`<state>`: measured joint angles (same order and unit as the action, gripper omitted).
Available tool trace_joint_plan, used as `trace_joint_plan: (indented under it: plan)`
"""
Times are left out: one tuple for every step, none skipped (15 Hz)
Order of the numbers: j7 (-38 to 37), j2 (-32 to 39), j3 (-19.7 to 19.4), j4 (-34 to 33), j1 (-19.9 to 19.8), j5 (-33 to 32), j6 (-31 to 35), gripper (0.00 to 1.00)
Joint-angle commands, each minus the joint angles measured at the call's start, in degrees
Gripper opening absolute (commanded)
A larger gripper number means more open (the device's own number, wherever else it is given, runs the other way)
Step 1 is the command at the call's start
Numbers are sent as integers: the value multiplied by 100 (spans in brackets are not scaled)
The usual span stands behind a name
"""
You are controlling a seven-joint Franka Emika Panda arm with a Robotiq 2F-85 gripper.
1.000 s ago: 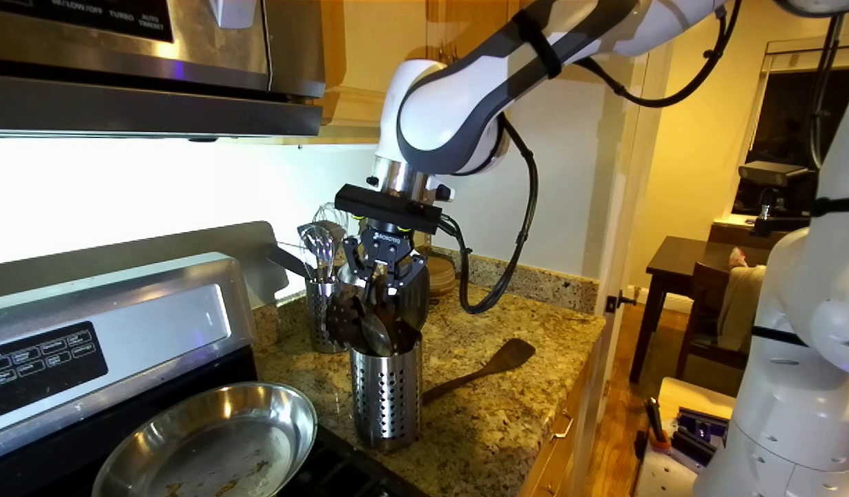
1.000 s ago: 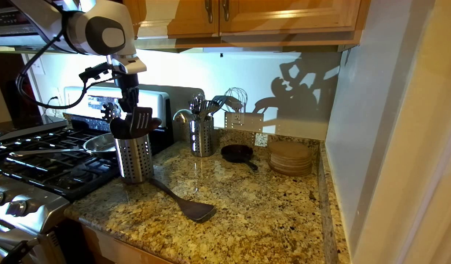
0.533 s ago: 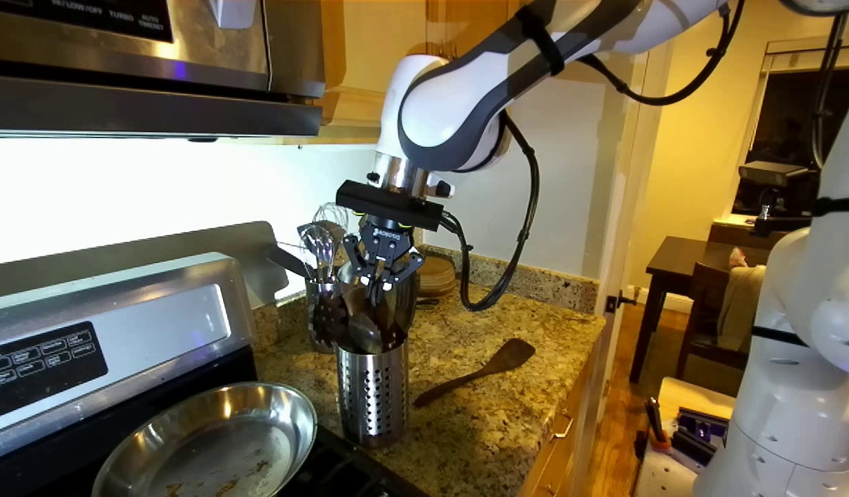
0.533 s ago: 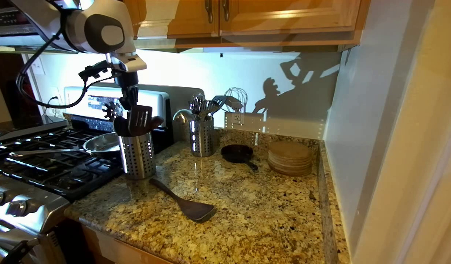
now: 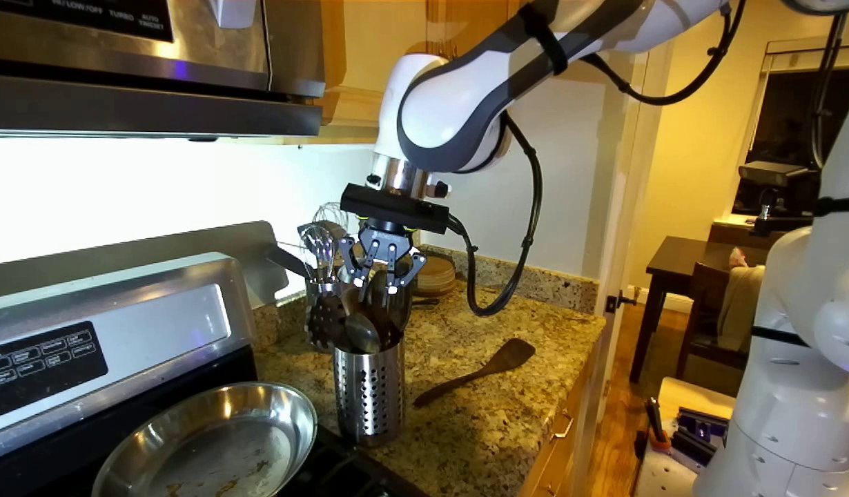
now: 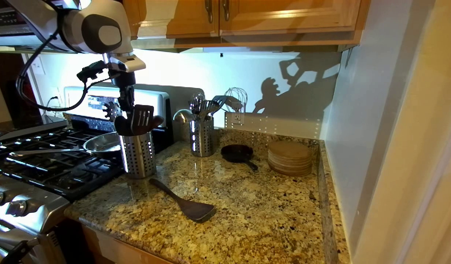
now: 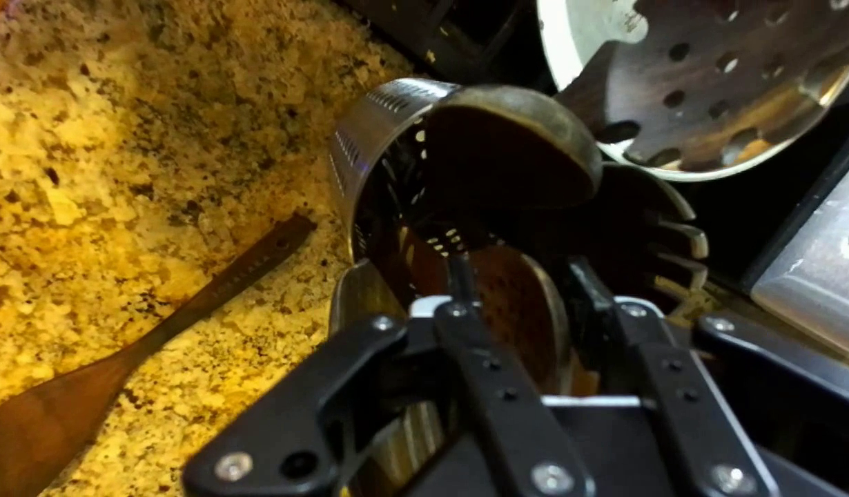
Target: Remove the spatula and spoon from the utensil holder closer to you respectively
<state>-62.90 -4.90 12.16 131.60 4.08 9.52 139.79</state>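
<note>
On the counter (image 5: 466, 428), in an exterior view, the holder (image 5: 369, 400) had shifted toward nine o'clock, clear of the spatula (image 5: 500, 360); the gripper (image 5: 375, 286), narrower before, had its fingers parted.

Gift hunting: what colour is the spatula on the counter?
The spatula is dark brown, clearest in an exterior view.

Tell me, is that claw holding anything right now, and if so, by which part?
Nothing appears held: the gripper stands open among the utensil heads above the utensil holder.

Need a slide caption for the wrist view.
Open hand over the perforated utensil holder, its dark utensils fanned out; brown spatula lying beside it on the granite countertop.
</note>
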Motion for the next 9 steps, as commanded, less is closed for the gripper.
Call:
trace_joint_plan:
  plan:
    - [190,5,-141,120,102,22,-36,67]
    - [208,21,-146,134,100,10,-39,73]
    - [197,34,-151,145,94,-43,-43,80]
    - [158,41,-156,147,85,-122,-36,86]
    - [109,44,-164,146,77,-194,-30,93]
    - [114,38,-180,135,71,-215,-8,98]
    - [120,31,-195,123,69,-227,6,100]
    - [98,20,-208,104,66,-247,34,100]
    - [96,11,-220,80,66,-236,69,100]
